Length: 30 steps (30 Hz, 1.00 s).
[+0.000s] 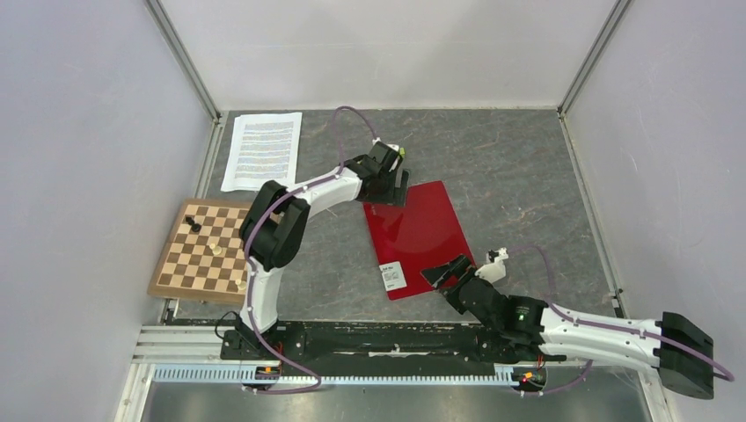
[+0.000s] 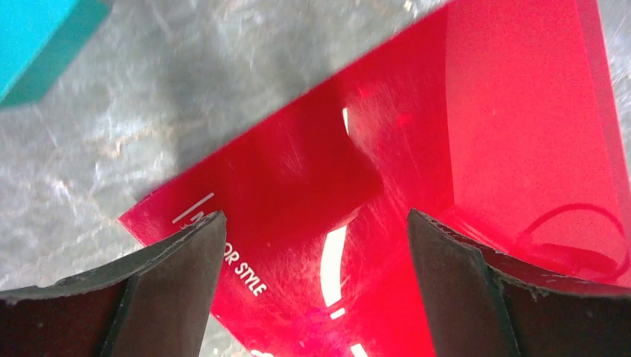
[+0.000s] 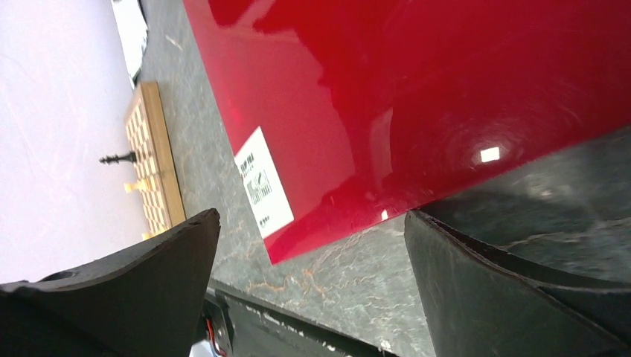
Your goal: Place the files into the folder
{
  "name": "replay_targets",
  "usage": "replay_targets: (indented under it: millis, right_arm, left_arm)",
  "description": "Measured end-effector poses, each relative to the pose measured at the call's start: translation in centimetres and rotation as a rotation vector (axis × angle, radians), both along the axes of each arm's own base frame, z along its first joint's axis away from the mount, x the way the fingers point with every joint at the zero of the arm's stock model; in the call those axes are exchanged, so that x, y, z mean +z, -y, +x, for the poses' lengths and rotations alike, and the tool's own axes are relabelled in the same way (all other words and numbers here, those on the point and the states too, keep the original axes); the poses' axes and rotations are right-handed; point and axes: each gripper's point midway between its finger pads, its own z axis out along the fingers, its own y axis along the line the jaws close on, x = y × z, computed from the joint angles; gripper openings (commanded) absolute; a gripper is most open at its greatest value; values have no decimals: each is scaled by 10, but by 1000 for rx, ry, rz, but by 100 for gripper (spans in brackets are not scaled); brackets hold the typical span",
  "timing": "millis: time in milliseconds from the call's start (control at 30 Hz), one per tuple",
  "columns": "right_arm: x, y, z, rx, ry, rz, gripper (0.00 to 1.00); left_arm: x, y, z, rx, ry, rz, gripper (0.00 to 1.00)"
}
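Observation:
The red folder (image 1: 418, 236) lies shut and flat on the grey table, white label (image 1: 392, 277) at its near left corner. The files (image 1: 263, 149), white printed sheets, lie at the far left of the table, apart from it. My left gripper (image 1: 393, 186) is open over the folder's far left corner; in the left wrist view the folder (image 2: 387, 171) fills the space between the jaws. My right gripper (image 1: 449, 271) is open at the folder's near right edge; the right wrist view shows the folder (image 3: 417, 104) and its label (image 3: 264, 182) just ahead of the jaws.
A wooden chessboard (image 1: 204, 251) with a few chess pieces lies at the left, near the left arm's base, also in the right wrist view (image 3: 152, 160). White enclosure walls surround the table. A teal object (image 2: 41, 44) shows at the upper left of the left wrist view.

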Motion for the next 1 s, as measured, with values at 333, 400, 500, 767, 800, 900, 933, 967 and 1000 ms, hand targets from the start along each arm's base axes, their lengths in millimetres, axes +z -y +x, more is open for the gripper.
replay_targets:
  millis: [333, 400, 500, 767, 800, 900, 933, 967, 1000]
  right_arm:
    - [-3, 9, 4, -31, 5, -26, 98]
    - [-3, -1, 0, 1, -19, -27, 98]
    - [-3, -15, -6, 50, -53, -17, 98]
    - [-1, -29, -18, 108, -106, 34, 99]
    - [-1, -31, -19, 114, -112, 38, 99]
    - [-1, -36, -21, 129, -128, 55, 99]
    - [-1, -37, -22, 133, -132, 58, 99]
    - [-1, -39, -23, 138, -138, 63, 99]
    - [-1, -41, -23, 142, -141, 64, 99]
  left_arm:
    - [8, -17, -34, 48, -56, -37, 97]
    - [11, -17, -36, 54, -58, -45, 97]
    - [12, -17, -36, 56, -61, -45, 96]
    - [10, -19, -39, 58, -72, -36, 96]
    - [11, -19, -39, 58, -73, -34, 96]
    - [18, -19, -35, 63, -64, -30, 96]
    - [23, -17, -32, 64, -55, -33, 96]
    - [30, -15, -26, 66, -34, -36, 96]
    - [38, -13, -20, 68, -12, -42, 96]
